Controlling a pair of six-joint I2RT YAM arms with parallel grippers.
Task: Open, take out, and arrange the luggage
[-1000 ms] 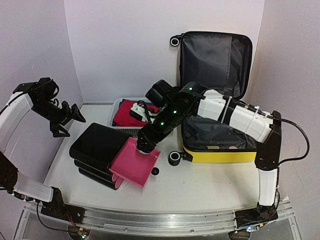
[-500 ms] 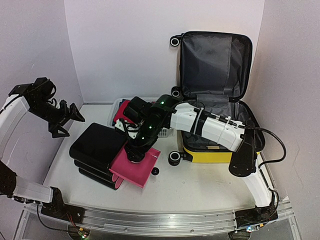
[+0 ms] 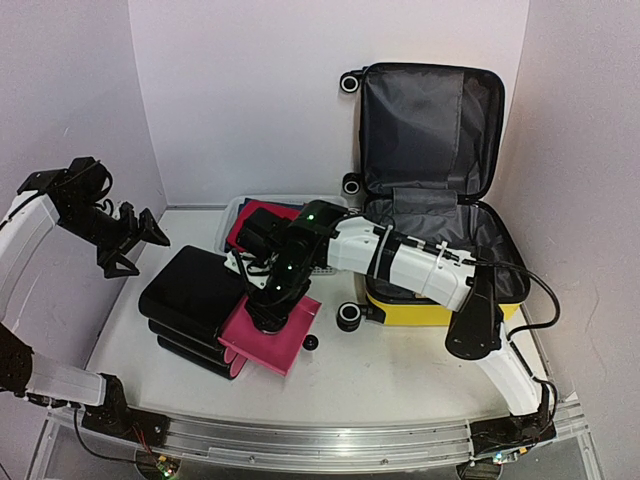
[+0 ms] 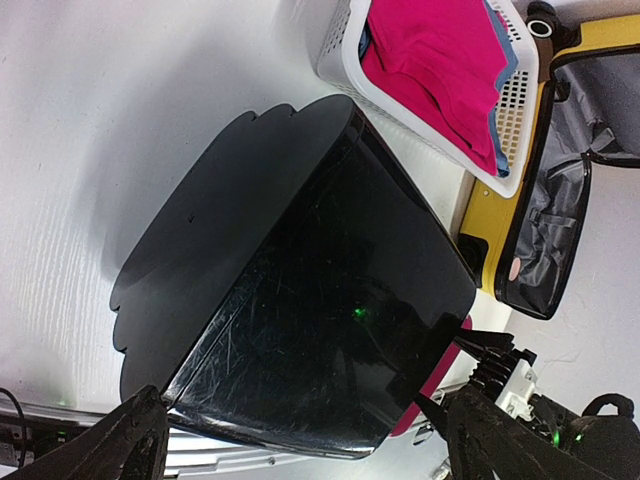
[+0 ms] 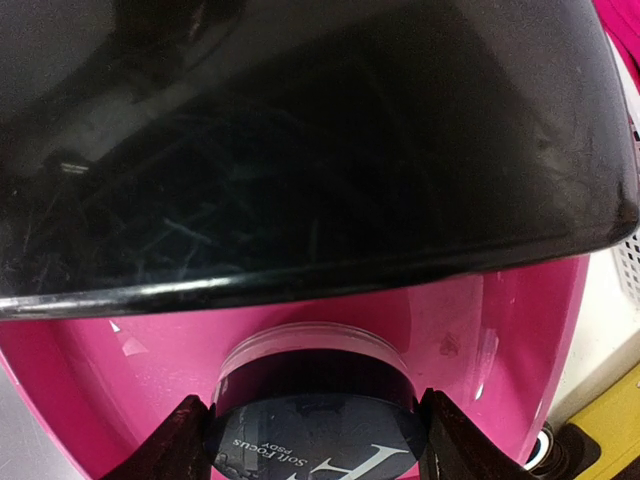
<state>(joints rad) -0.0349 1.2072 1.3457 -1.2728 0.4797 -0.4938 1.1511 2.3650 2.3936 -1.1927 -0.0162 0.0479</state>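
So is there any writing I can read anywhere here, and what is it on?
"Soft Focus": on the dark lid of the small round jar, upside down in the right wrist view.
A smaller line beside it and a large curly letter on the same lid: too blurred or cut off to read.
Suitcase, black case, basket: no readable writing.

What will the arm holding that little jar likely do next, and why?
Probably open up and let go. The right gripper clamps the round jar low over the pink tray of the black case, so it seems in place; whether the jar already touches the tray is unclear.
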